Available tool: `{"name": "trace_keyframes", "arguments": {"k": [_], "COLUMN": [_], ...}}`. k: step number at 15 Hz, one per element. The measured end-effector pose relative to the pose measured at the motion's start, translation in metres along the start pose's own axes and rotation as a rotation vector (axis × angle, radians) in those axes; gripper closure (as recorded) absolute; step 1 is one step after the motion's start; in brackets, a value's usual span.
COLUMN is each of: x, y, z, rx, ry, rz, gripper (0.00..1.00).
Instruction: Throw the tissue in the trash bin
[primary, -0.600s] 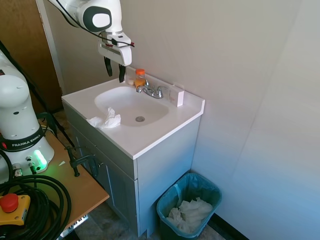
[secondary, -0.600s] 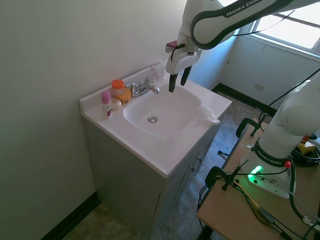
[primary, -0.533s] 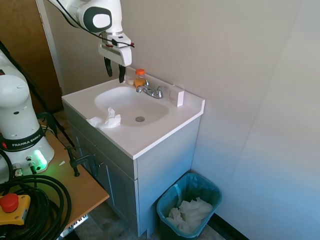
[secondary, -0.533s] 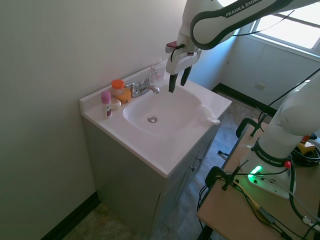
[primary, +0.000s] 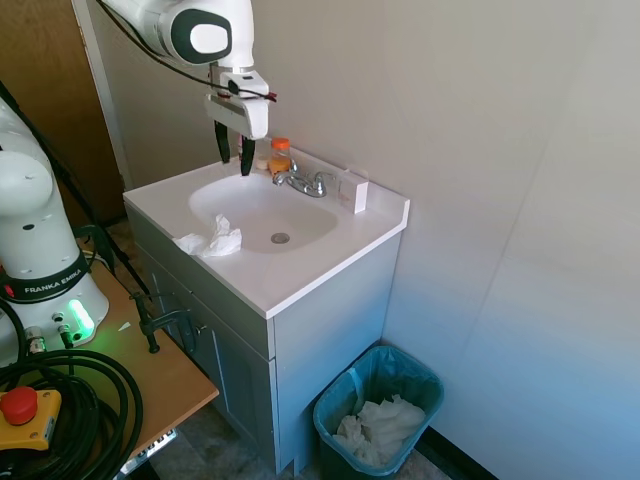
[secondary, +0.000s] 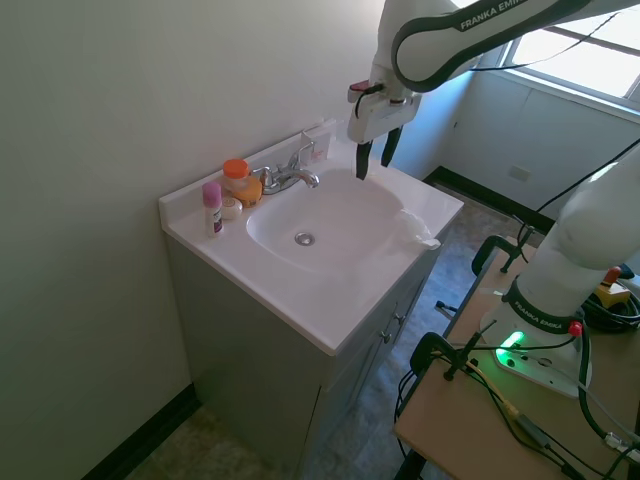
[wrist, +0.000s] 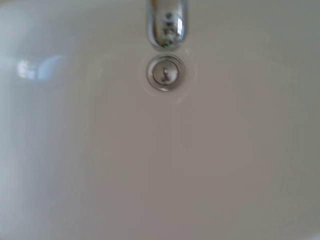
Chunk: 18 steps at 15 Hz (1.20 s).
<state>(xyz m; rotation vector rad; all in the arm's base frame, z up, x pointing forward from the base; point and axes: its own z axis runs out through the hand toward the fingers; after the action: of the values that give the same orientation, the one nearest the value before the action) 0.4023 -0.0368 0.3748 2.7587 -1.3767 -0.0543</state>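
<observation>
- The vanity is seen against the wall, its white sink sunk in the top, drain caught in the wrist view under the tap.
- The bin is set on the floor beside the vanity, white papers heaped inside.
- The gripper is held above the sink's basin, fingers parted, nothing between them.
- The tissue is left on the sink's front rim.
- An orange-capped bottle is stood by the tap.

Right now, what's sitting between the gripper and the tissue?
Nothing solid: in the first exterior view the gripper hangs open above the sink basin, and only bare white basin and rim separate it from the tissue.
</observation>
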Motion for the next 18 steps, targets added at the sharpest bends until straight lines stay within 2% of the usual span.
{"name": "trace_keyframes", "arguments": {"k": [4, 8, 11, 15, 16, 18], "x": [0.003, -0.003, 0.004, 0.013, 0.014, 0.014], "y": [0.029, 0.034, 0.038, 0.043, 0.041, 0.04], "z": [0.027, 0.065, 0.092, 0.119, 0.124, 0.133], "rx": [-0.1, -0.165, -0.193, -0.198, -0.199, -0.2], "ry": [-0.058, -0.112, -0.128, -0.148, -0.15, -0.154], "rz": [0.003, -0.019, -0.02, -0.002, -0.004, -0.011], "gripper": [0.0, 0.0, 0.0, 0.0, 1.0, 1.0]}}
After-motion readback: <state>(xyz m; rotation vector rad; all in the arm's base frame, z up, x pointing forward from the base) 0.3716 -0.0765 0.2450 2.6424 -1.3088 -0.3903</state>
